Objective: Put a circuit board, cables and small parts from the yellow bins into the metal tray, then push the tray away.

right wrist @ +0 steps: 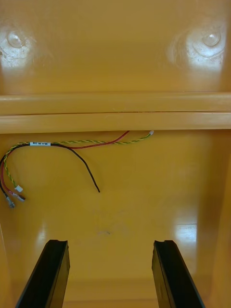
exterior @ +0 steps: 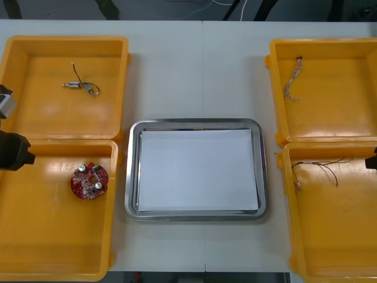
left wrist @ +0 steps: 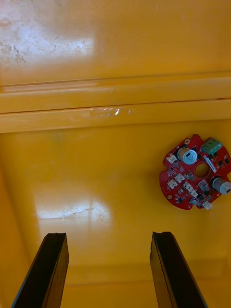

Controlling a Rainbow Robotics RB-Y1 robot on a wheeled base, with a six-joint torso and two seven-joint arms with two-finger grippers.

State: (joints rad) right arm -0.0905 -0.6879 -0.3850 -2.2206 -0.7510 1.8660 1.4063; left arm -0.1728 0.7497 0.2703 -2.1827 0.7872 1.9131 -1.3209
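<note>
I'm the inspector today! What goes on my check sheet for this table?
Surface: light table, seam down its middle.
Job's things: metal tray, white inside, empty; circuit board in near left yellow bin; small metal part in far left bin.
Clutter: nothing seen.
Grippers: left gripper open above the board's bin; right gripper open above near right bin.
Cables: twisted cable, far right bin; black, red and yellow cables, near right bin.
Surroundings: dark floor beyond the table.

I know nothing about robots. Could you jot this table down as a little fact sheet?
metal tray: centre of table, white inside, nothing in it
circuit board: in near left bin
cables: black, red and yellow, in near right bin
left end effector: open, over the board's bin
right end effector: open, over the cables' bin
</note>
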